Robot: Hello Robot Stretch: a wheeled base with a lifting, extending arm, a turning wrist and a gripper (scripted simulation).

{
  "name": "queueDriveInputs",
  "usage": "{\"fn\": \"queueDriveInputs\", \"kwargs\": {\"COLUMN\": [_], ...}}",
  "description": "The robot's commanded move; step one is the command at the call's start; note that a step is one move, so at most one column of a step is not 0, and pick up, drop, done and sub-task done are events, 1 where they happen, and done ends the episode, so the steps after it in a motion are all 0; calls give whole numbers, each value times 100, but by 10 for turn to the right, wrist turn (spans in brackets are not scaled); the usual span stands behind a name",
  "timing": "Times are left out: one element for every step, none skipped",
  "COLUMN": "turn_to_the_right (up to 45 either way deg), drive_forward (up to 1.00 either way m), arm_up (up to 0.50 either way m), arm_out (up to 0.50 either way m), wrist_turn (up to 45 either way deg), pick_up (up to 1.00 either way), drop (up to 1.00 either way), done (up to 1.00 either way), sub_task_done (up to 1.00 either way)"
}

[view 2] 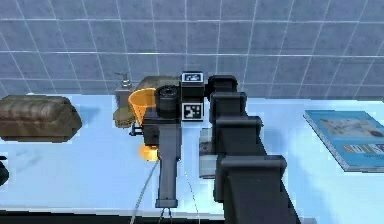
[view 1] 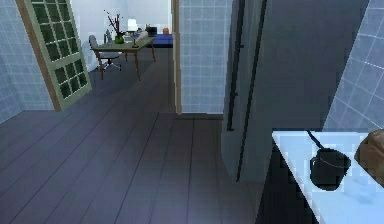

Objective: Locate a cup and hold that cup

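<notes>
Arm side view puts the orange cup [view 2: 140, 103] above the counter [view 2: 90, 165], so it is found, with the gripper [view 2: 160, 128] around it. It looks held: the cup seems to sit between the claw's fingers, raised off the surface, though I cannot tell just how its fingers are set. The arm [view 2: 240, 150] covers part of the counter, and the cup's base is hard to make out.
</notes>
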Motion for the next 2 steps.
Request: {"fn": "queueDriveInputs", "kwargs": {"turn_to_the_right": [0,0], "drive_forward": [0,0], "arm_up": [0,0], "arm_out": [0,0], "wrist_turn": [450,450], "pick_up": [0,0], "drop": [0,0], "done": [0,0], "sub_task_done": [0,0]}}
